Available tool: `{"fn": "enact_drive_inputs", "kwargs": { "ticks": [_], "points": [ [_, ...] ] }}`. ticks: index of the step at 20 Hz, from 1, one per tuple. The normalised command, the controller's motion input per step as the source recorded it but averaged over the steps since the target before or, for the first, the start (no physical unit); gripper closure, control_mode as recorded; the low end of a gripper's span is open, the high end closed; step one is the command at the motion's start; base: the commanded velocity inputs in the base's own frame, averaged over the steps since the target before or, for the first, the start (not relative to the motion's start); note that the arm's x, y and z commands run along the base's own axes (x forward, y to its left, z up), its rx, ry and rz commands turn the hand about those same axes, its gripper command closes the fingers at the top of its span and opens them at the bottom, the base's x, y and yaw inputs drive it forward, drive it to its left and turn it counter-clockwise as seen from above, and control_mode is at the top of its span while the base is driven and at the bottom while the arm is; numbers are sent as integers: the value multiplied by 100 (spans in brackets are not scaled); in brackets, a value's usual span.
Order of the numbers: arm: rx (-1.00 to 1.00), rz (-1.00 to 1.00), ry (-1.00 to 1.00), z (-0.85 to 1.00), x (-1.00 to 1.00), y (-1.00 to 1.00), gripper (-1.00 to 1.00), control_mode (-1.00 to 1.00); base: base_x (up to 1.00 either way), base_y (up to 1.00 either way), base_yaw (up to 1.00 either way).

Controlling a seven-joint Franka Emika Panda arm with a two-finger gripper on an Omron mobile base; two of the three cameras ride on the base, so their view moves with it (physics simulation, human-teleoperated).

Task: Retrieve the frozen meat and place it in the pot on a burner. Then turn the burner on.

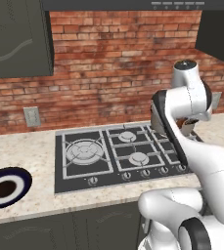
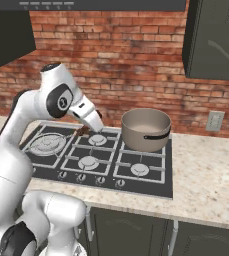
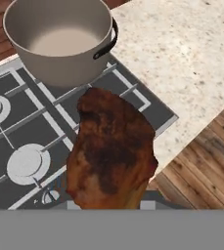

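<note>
The frozen meat (image 3: 111, 151), a reddish-brown chunk, looms large in the hand view, hiding the fingertips that hold it. From the right base view, my gripper (image 2: 88, 129) hangs over the middle of the stove, shut on the frozen meat (image 2: 81, 131), which peeks out beside it. The grey pot (image 2: 146, 129) stands empty on the back right burner, to the right of the gripper and apart from it. In the hand view the pot (image 3: 64, 68) sits just beyond the meat.
The black stove (image 1: 84, 151) has several burners and a row of knobs (image 2: 91, 179) along its front edge. A blue-and-white plate (image 1: 6, 188) with a dark centre lies on the counter far left. Brick wall behind, dark cabinets above.
</note>
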Motion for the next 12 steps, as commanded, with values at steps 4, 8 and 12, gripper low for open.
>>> {"fn": "enact_drive_inputs", "kwargs": {
  "ticks": [4, 8, 12],
  "points": [
    [-1, 2, -1, -12, 53, -95, 100, -100, 0, 0, 0],
    [0, 15, 0, 0, 61, -78, 100, -100, 0, 0, 0],
    [7, 17, 0, -4, 86, -67, 100, -100, 0, 0, 0]
  ]
}}
